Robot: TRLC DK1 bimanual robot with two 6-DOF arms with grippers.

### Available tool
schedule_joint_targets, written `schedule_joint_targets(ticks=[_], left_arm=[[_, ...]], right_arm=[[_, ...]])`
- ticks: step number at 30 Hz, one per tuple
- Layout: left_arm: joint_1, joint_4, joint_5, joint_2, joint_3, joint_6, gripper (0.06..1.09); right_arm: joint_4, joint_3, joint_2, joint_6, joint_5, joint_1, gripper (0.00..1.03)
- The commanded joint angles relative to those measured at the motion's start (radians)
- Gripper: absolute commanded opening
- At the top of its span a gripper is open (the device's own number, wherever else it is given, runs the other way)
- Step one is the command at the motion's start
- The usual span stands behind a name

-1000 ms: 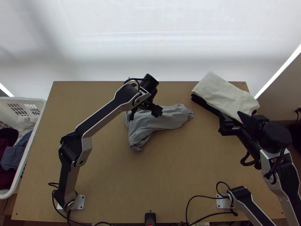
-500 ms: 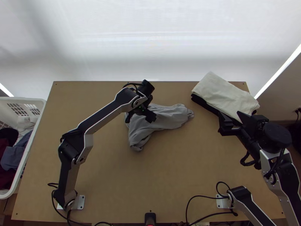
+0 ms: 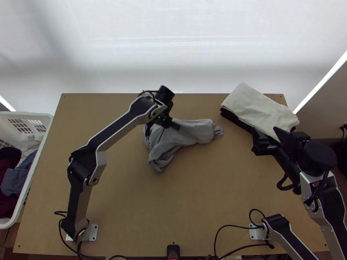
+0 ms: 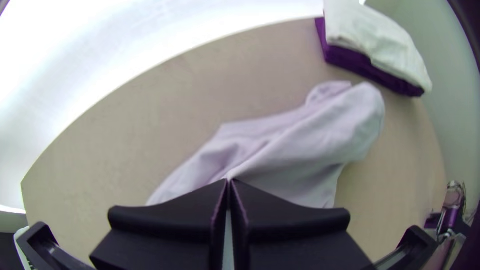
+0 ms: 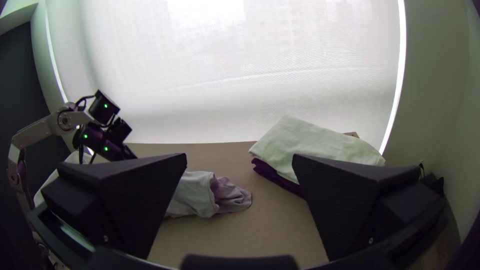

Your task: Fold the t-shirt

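So the grey t-shirt [image 3: 188, 133] lies bunched mid-frame on the table [image 3: 195, 195] in the top view, left hand [image 3: 165, 124] over its upper-left part. Left wrist view gives the close-up: that hand's clenched on some fabric, creases running to the fingertips. Top view also has a laundry basket [image 3: 27, 131] far left and the right hand [image 3: 266, 133] by the cream cloth [image 3: 258, 108], right side. Right wrist view shows that one spread wide, nothing gripped.

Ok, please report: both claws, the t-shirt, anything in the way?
Left claw shut on bunched grey t-shirt. Right claw open. Folded stack close ahead of it.
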State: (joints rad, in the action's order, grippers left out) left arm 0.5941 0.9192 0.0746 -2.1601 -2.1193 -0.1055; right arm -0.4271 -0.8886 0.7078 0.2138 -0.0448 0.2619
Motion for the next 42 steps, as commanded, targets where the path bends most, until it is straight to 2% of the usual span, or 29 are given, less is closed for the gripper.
schedule_joint_targets(ticks=[1,6,17,22,26,37,42], left_arm=[[-0.05,-0.026,0.019,0.037,-0.166,-0.074,0.09],[-0.068,-0.131,0.048,0.146,-0.168,-0.115,0.09],[-0.129,-0.128,0.079,0.108,-0.134,-0.146,0.09],[-0.154,-0.197,0.105,0.144,-0.177,-0.155,0.09],[-0.2,-0.322,0.159,0.233,-0.177,-0.188,0.09],[-0.352,-0.522,0.185,0.529,-0.154,-0.184,0.09],[-0.43,-0.586,0.197,0.677,-0.123,-0.141,0.09]], right_arm=[[0.014,0.02,0.002,0.024,-0.004,0.01,0.99],[0.037,0.034,0.004,0.041,-0.004,0.03,0.99],[0.06,0.046,0.021,0.048,-0.004,0.06,0.99],[0.062,0.053,0.016,0.048,-0.004,0.062,0.99],[0.08,0.057,0.015,0.048,-0.004,0.062,0.99],[0.111,0.085,0.009,0.036,-0.004,0.086,0.99],[0.126,0.102,0.009,0.032,-0.004,0.094,0.99]])
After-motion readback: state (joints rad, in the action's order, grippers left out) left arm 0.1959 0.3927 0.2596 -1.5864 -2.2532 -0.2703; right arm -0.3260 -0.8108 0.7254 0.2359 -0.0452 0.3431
